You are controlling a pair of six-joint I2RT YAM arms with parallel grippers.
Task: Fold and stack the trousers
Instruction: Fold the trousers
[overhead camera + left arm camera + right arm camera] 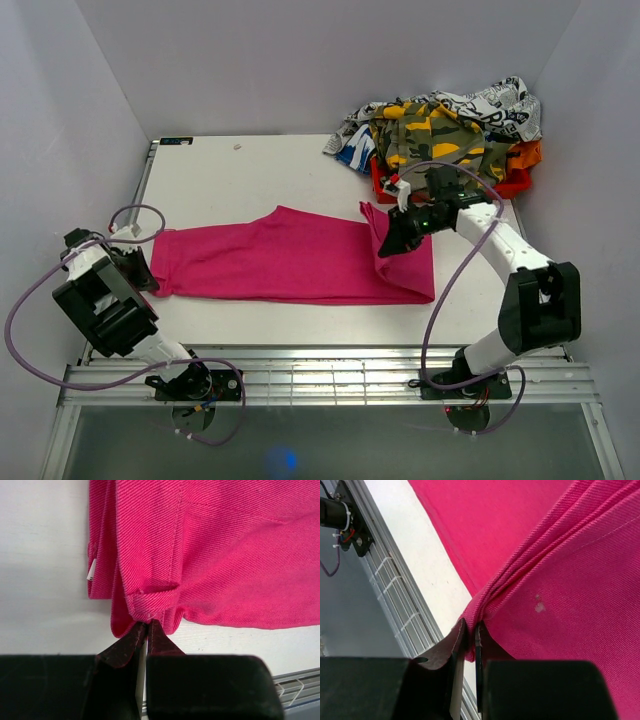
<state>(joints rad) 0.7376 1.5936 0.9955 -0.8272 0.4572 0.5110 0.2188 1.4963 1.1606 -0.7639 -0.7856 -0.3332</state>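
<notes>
1. As the top view looks down on the table (250, 170), the trousers (290, 265) lie across its middle as one long pink band running left to right, flat over most of their length.
2. Same view: the left gripper (148, 278) sits low at the band's left end. The right gripper (388, 245) is at the right end, where a flap of cloth stands up off the table and meets the fingers. Jaw state is hard to read from here (the arms cover the tips).
3. Same view: a pile of mixed clothes (450, 130) fills the far right corner, behind the right arm.
4. Left wrist view: the left gripper (145, 627) has its jaws pressed together on the near edge of the trousers (225, 555), with only thin cloth between the tips. The pinch is just below a small sewn loop (150, 597) of the same pink cloth. A white label (91, 575) pokes out at the garment's left edge. The rest of the cloth rests on the white table (45, 555).
5. Right wrist view: the right gripper (470, 630) is clamped on a bunched fold of the trousers (580, 580), and pleats fan out from the pinch toward the upper right. A flat layer of the same cloth lies beyond, at upper left. A pale spot (538, 605) marks the held part. The table (415, 545) edge and a metal rail (395, 585) run along the left.
</notes>
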